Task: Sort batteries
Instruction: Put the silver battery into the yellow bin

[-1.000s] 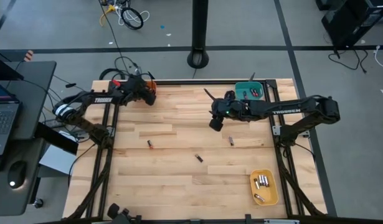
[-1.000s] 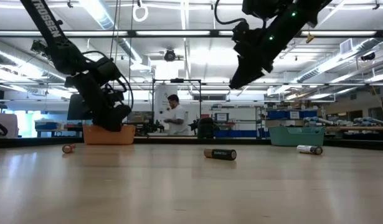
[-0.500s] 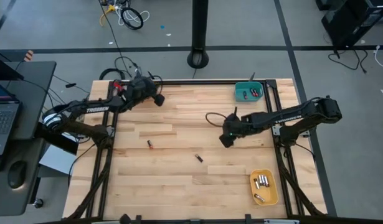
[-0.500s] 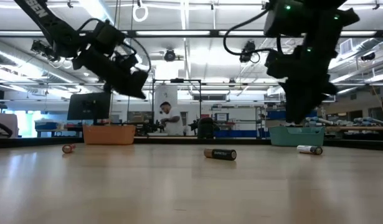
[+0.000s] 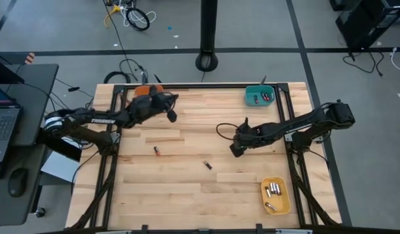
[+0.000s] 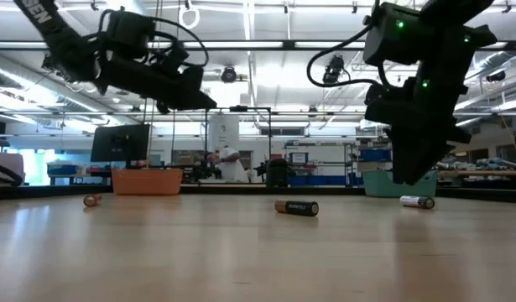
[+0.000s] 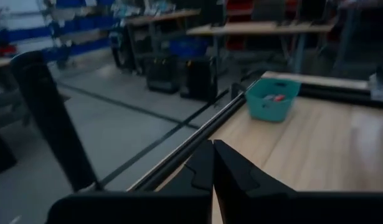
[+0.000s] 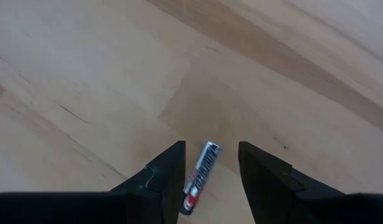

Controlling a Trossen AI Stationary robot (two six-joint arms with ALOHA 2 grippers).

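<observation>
Right gripper point(image 8: 210, 171): my fingers stand apart, pointed down at the table, with a silver cell point(image 8: 200, 174) lying on the wood between them. Nothing is clamped yet.
Right gripper position: low over the table's right-centre area in the high view point(image 5: 236, 148), between the teal bin and the yellow bin.
Left gripper point(image 7: 213, 167): my fingers are pressed together and hold nothing. The arm hangs above the far left part of the table point(image 5: 171, 115), near the orange bin point(image 5: 142, 91).
Silver cell: lies flat, its length roughly in line with the gap between my right fingers. A reddish band shows at its near end.
Other loose cells: a black cell point(image 5: 207, 165) near the table centre and a second one point(image 5: 157, 150) to its left, both well apart from either gripper.
Teal bin point(image 5: 250, 91): far right corner, holds a few cells.
Yellow bin point(image 5: 283, 197): near right edge, holds several silvery cells.
Step in hand: my judgement is the approach to a pick of the silver cell, with the grasp not yet made.
Next move: lower until the fingertips flank the cell's body, close across its width, then lift. The yellow bin looks like the likely destination.
Risk: the round cell may roll away if one finger touches first.
</observation>
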